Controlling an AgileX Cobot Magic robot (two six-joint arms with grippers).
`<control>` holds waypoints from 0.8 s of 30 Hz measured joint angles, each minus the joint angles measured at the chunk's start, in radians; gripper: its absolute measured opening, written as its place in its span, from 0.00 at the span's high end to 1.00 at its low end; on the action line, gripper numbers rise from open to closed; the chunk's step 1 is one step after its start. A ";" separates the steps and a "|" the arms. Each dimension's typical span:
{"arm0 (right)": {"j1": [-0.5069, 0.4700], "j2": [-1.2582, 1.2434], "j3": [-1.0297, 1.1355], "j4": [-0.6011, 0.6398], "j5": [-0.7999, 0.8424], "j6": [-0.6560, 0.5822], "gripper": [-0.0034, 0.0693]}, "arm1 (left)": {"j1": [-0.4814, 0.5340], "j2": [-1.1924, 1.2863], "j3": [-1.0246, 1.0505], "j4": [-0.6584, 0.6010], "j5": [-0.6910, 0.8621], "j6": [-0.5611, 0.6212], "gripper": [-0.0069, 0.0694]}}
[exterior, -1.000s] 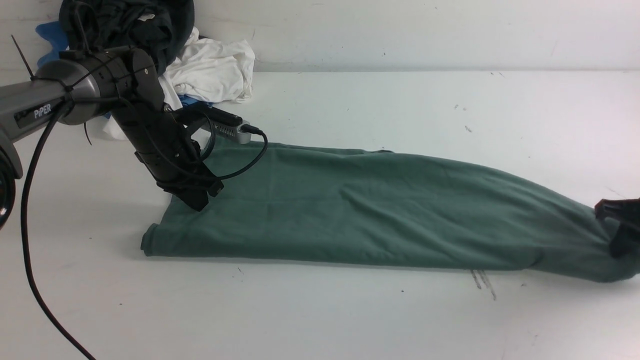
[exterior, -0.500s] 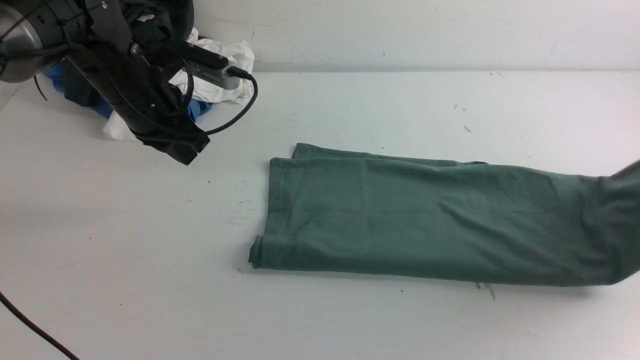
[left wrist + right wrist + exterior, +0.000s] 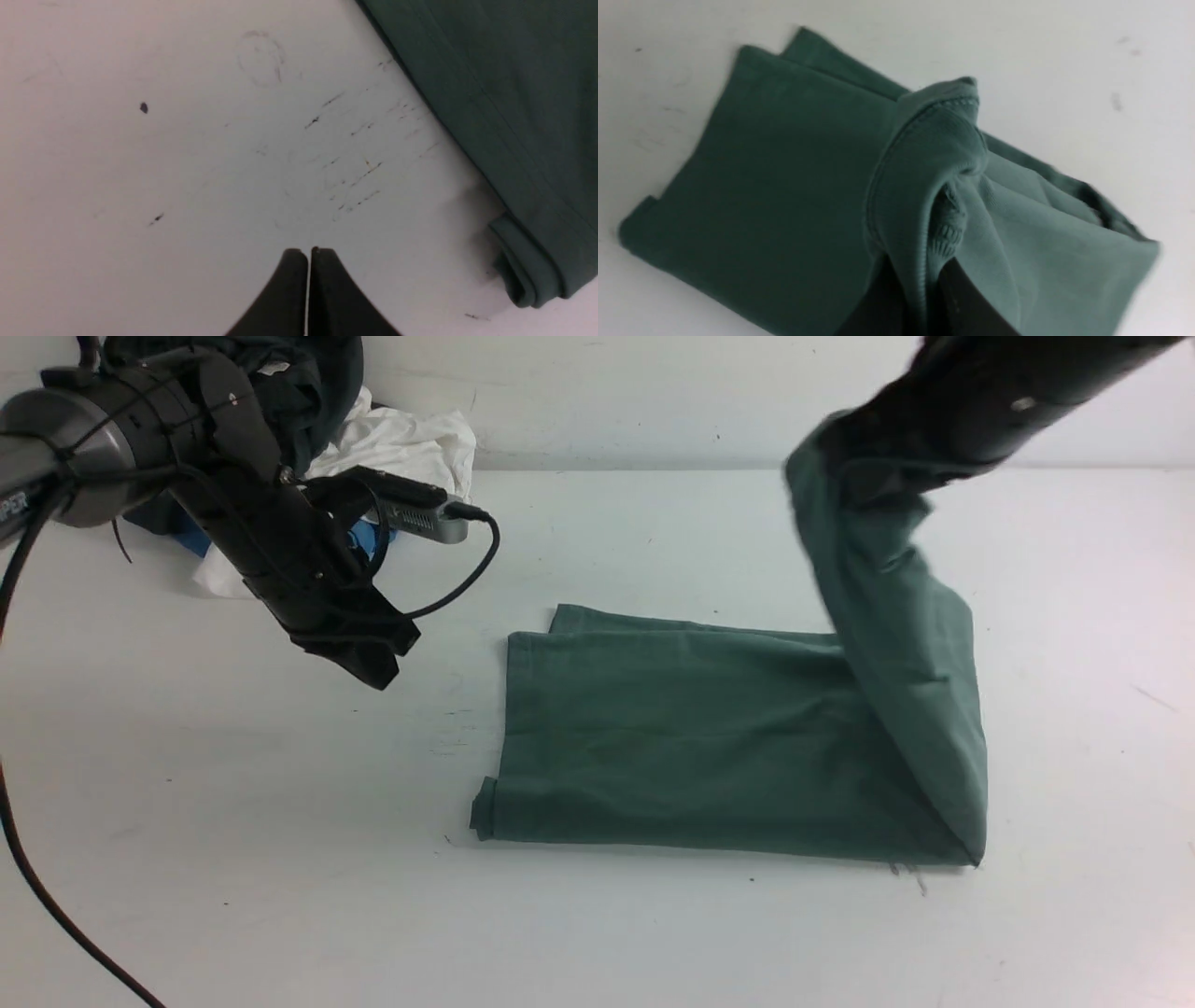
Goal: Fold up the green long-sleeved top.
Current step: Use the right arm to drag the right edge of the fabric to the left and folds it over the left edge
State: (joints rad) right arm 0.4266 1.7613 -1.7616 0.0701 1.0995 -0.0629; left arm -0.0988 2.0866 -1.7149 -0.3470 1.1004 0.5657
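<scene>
The green top (image 3: 691, 737) is lying mid-tabletop (image 3: 280, 896), already narrowed to a strip. The right end effector (image 3: 924, 284) is pinching its ribbed end aloft; laying that half over is left to do, I judge. The left end effector (image 3: 308, 254) is hovering shut and empty beside the hem.

Soft, matt knit cloth makes up the green long-sleeved top (image 3: 691, 737), ribbed along one edge. The table (image 3: 653, 933) is smooth, dull white, scuffed with dark scratches. The left hand (image 3: 375, 670) looks like matt black plastic, its arm (image 3: 56, 448) satin grey metal.
</scene>
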 joint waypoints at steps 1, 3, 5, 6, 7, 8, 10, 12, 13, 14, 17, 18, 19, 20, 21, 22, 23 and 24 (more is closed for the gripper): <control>0.019 0.027 -0.009 0.012 -0.013 0.002 0.91 | 0.000 0.008 0.000 -0.001 0.000 0.000 0.92; 0.058 0.084 -0.031 0.040 -0.046 0.011 0.91 | 0.000 0.027 0.000 -0.003 0.000 0.001 0.92; 0.087 0.143 -0.052 0.072 -0.087 0.018 0.91 | 0.000 0.041 0.000 -0.007 -0.001 0.001 0.92; 0.099 0.170 -0.060 0.090 -0.106 0.020 0.91 | 0.000 0.046 0.000 -0.008 -0.002 0.001 0.92; 0.108 0.195 -0.066 0.109 -0.124 0.021 0.91 | 0.000 0.050 0.000 -0.009 -0.002 0.001 0.92; 0.110 0.205 -0.067 0.112 -0.132 0.022 0.91 | 0.000 0.049 0.000 -0.009 -0.003 0.001 0.92; 0.123 0.251 -0.070 0.152 -0.167 0.022 0.91 | 0.000 0.051 0.000 -0.009 -0.003 0.001 0.92; 0.130 0.297 -0.070 0.189 -0.201 0.022 0.91 | 0.000 0.051 0.000 -0.009 -0.003 0.001 0.92; 0.130 0.313 -0.070 0.203 -0.211 0.022 0.91 | 0.000 0.051 0.000 -0.009 -0.003 0.001 0.92; 0.130 0.331 -0.070 0.217 -0.222 0.021 0.90 | 0.000 0.051 0.000 -0.009 -0.003 0.002 0.92; 0.130 0.369 -0.071 0.246 -0.240 0.004 0.87 | 0.000 0.051 0.000 -0.009 -0.003 0.002 0.92; 0.130 0.385 -0.074 0.280 -0.245 -0.012 0.83 | 0.000 0.051 0.000 -0.009 -0.003 0.002 0.92; 0.130 0.393 -0.076 0.306 -0.249 -0.029 0.77 | 0.000 0.051 0.000 -0.009 -0.003 0.002 0.92; 0.130 0.396 -0.077 0.333 -0.250 -0.045 0.70 | 0.000 0.051 0.000 -0.009 -0.003 0.002 0.92; 0.130 0.396 -0.078 0.360 -0.250 -0.063 0.64 | 0.000 0.050 0.000 -0.009 -0.003 0.002 0.92; 0.130 0.390 -0.078 0.380 -0.250 -0.081 0.56 | 0.000 0.047 0.000 -0.009 -0.001 0.002 0.92; 0.129 0.383 -0.082 0.392 -0.244 -0.097 0.49 | 0.000 0.038 0.000 -0.009 0.000 0.002 0.92; 0.128 0.375 -0.088 0.392 -0.237 -0.108 0.44 | 0.000 0.029 0.001 -0.009 0.002 0.002 0.92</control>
State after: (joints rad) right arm 0.5546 2.1360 -1.8494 0.4622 0.8627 -0.1706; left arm -0.0988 2.1161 -1.7139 -0.3561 1.1019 0.5672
